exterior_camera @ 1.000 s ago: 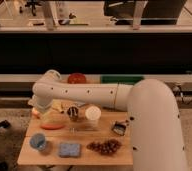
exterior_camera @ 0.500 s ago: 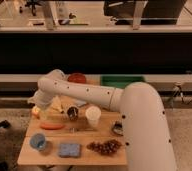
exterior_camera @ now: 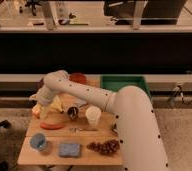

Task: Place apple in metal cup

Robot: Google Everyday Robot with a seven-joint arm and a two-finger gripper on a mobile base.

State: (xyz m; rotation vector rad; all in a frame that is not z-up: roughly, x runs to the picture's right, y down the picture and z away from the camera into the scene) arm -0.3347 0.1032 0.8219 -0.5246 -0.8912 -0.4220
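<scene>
The apple [exterior_camera: 36, 112], yellowish-orange, lies at the left edge of the wooden table [exterior_camera: 89, 159]. My gripper [exterior_camera: 39, 99] hangs just above and behind it at the table's far left, open, with nothing seen held in it. The metal cup [exterior_camera: 72, 113], small and dark, stands upright near the table's middle, to the right of the apple. My white arm [exterior_camera: 89, 95] sweeps in from the lower right and passes behind the metal cup.
A pale banana [exterior_camera: 56, 105] and an orange carrot [exterior_camera: 52, 125] lie between apple and metal cup. A white cup [exterior_camera: 93, 116] stands right of the metal cup. At the front are a blue cup [exterior_camera: 38, 141], a blue sponge [exterior_camera: 69, 149] and grapes [exterior_camera: 104, 146]. Behind are a red bowl [exterior_camera: 78, 77] and a green bin [exterior_camera: 124, 82].
The arm has swung left and its elbow has come forward. The gripper has moved a little toward the apple at the left edge. Nothing on the table has shifted.
</scene>
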